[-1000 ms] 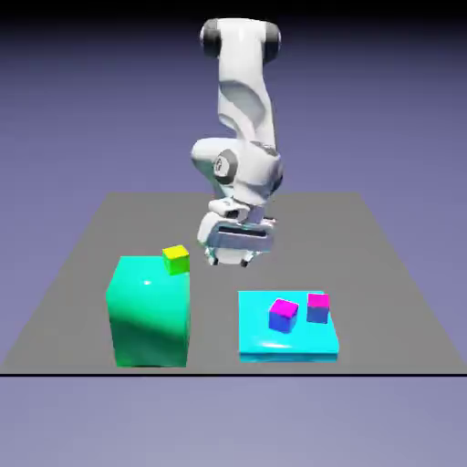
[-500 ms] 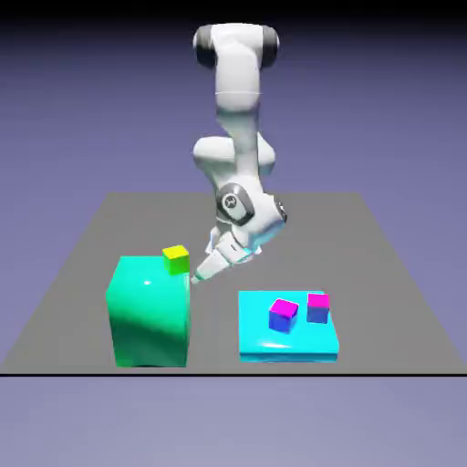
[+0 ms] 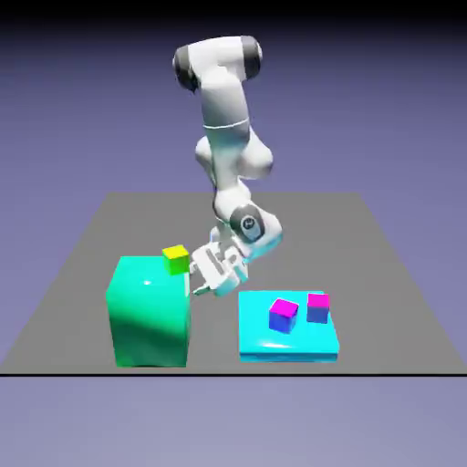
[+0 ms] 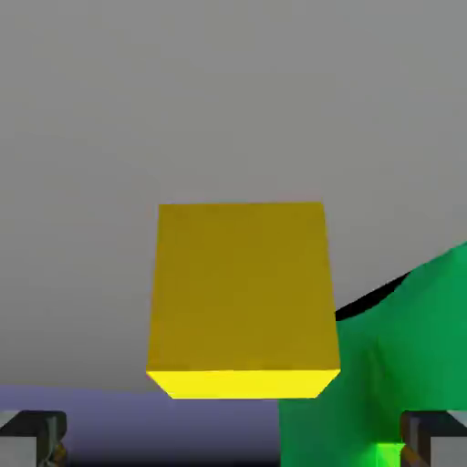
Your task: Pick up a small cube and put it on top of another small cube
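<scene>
The small cube with olive-yellow sides and a bright yellow face (image 4: 243,287) sits in front of my tool (image 4: 233,440) in the hand view, not gripped; I can't make it out in the exterior view. My tool is released, its fingers wide apart, just right of the large glossy green block (image 3: 150,315). A yellow-topped cube with green sides (image 3: 177,261) shows at that block's upper right. Farther right, the magenta-topped cube with blue-violet sides (image 3: 283,316) and, right of it, the other magenta-topped cube (image 3: 317,308) rest on a flat cyan slab (image 3: 264,345) on the grey tabletop (image 3: 337,246).
</scene>
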